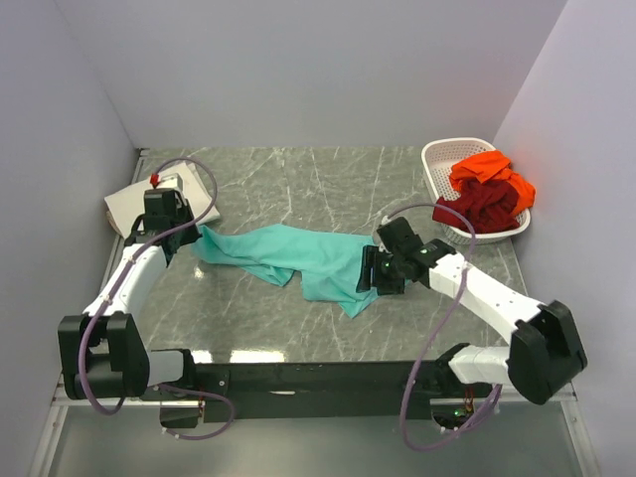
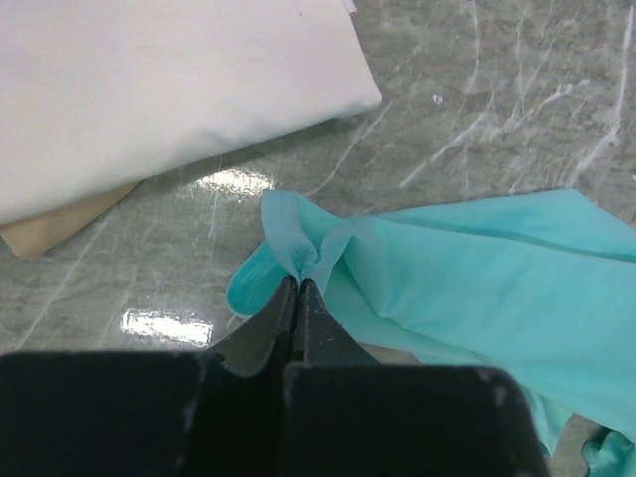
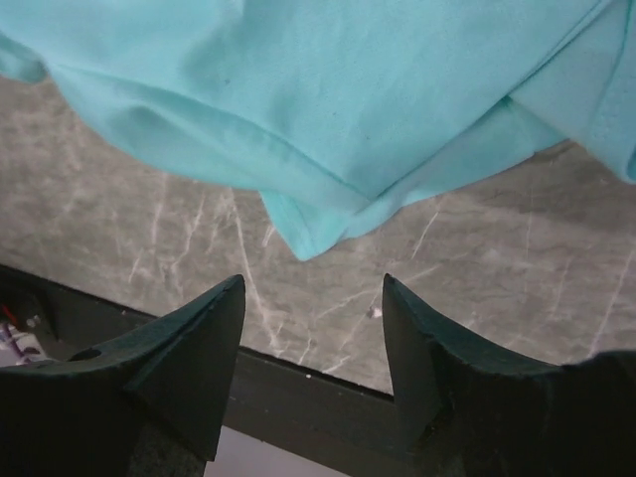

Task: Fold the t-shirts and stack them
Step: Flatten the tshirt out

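Note:
The teal t-shirt [image 1: 298,256] lies crumpled and stretched across the middle of the table. My left gripper [image 1: 192,237] is shut on its left end; in the left wrist view the cloth [image 2: 477,278] bunches at my closed fingertips [image 2: 298,282]. My right gripper [image 1: 368,283] is open and empty at the shirt's right end; in the right wrist view a corner of the shirt [image 3: 318,119] hangs just ahead of my fingers [image 3: 314,288]. A folded cream t-shirt [image 1: 127,205] lies at the far left, also in the left wrist view [image 2: 149,89]. The orange [image 1: 492,171] and dark red [image 1: 487,207] shirts sit in the basket.
A white lattice basket [image 1: 437,159] stands at the back right by the wall. Grey walls close the table on three sides. The table's near edge [image 3: 298,373] shows in the right wrist view.

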